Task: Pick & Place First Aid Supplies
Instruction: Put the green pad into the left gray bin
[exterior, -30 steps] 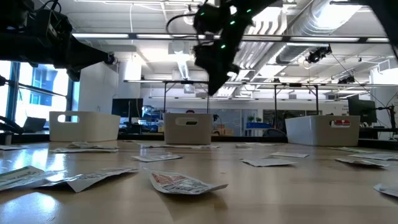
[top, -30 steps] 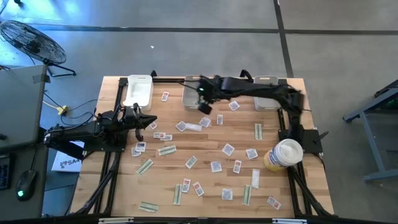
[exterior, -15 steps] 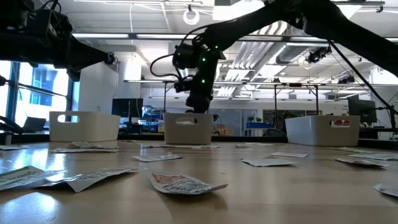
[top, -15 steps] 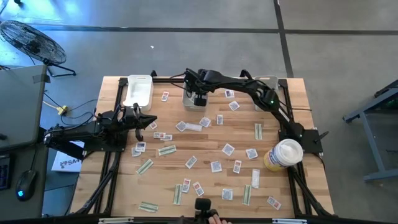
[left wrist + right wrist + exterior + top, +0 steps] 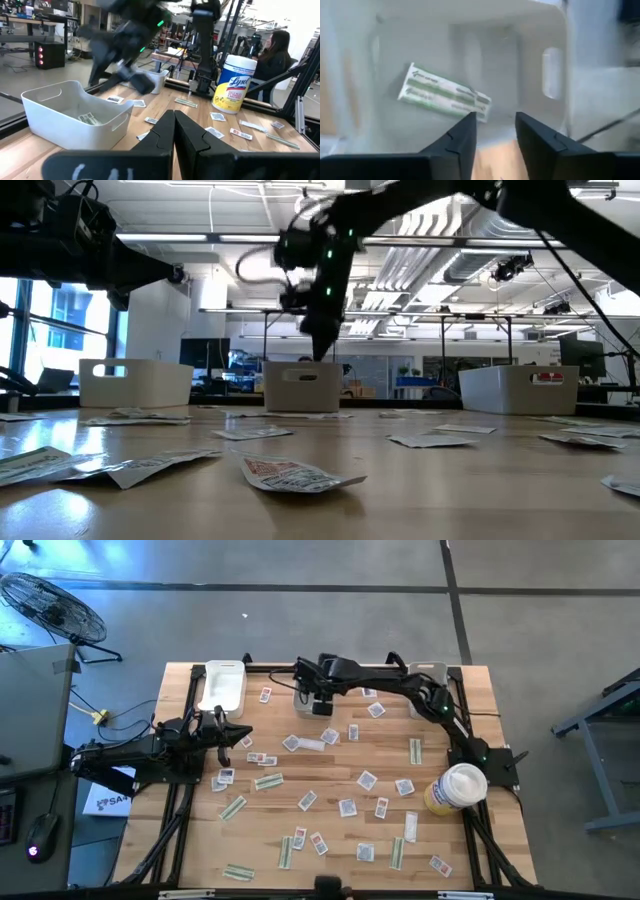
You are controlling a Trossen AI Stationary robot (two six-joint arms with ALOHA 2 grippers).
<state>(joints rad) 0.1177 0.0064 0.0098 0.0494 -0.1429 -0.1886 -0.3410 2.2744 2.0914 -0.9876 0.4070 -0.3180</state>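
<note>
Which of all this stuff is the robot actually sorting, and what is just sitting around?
Part of the job:
paper packets scattered on the table
green strip lying in the middle bin

Just lying about:
wipes tub
fan
laptop

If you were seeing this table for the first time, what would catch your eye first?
The right pincer, stretched across to the middle bin at the table's far edge, open above a pale green strip lying inside it. Next, the dozens of small packets scattered over the wooden table, and the white-and-yellow tub near the right edge. The left pincer waits shut at the left.
</note>
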